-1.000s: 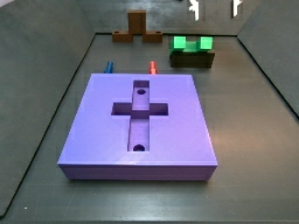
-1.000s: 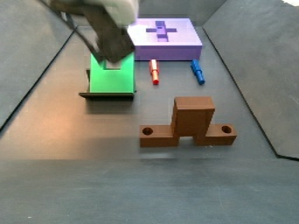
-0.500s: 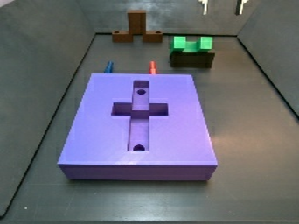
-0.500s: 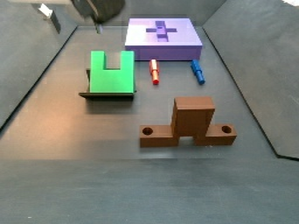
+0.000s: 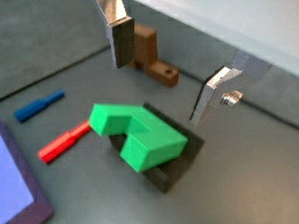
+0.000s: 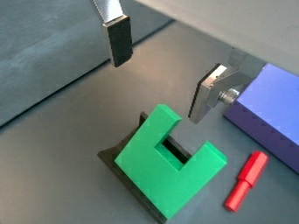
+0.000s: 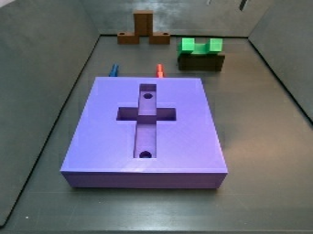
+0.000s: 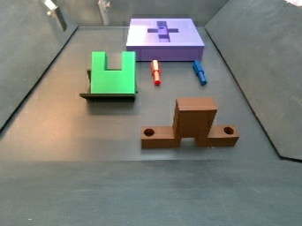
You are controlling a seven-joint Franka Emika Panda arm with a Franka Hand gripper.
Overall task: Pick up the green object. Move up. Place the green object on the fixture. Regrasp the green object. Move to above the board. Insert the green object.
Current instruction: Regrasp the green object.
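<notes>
The bright green, blocky plastic piece with a square notch, the green object [image 5: 138, 136] [image 6: 176, 159] [image 7: 202, 44] [image 8: 111, 72], rests on the small dark box-like bracket, the fixture [image 5: 173, 171] [image 6: 119, 159] [image 7: 202, 62] [image 8: 109, 94], on the dark grey floor [image 8: 106, 141]. In both side views the fixture shows as a dark base under and around the green object (a good part of it shows in the wrist views).

The tool [image 5: 163, 68] [image 6: 163, 63] hangs above the green object with its two flat silver fingers [image 5: 118, 39] [image 6: 117, 37] spread wide apart and nothing between them; it touches neither the piece nor the fixture. In both side views only small bits of it show at the upper edge [image 7: 241, 4] [image 8: 76, 11], well clear of the floor.

The large flat purple rectangular block with a cross-shaped recess and two round holes, the board [image 7: 146, 130] [image 8: 165, 39] [image 6: 274, 105] [image 5: 17, 194], lies apart from the fixture. Between them are a short red peg [image 5: 63, 143] [image 6: 246, 181] [image 7: 159, 69] [image 8: 156, 72] and a short blue peg [image 5: 38, 106] [image 7: 115, 69] [image 8: 200, 71], both lying flat near the board's edge. A brown wooden stand [image 5: 149, 54] [image 7: 145, 29] [image 8: 190, 125], an upright post on a base with holes, stands on its own, away from the green object.
</notes>
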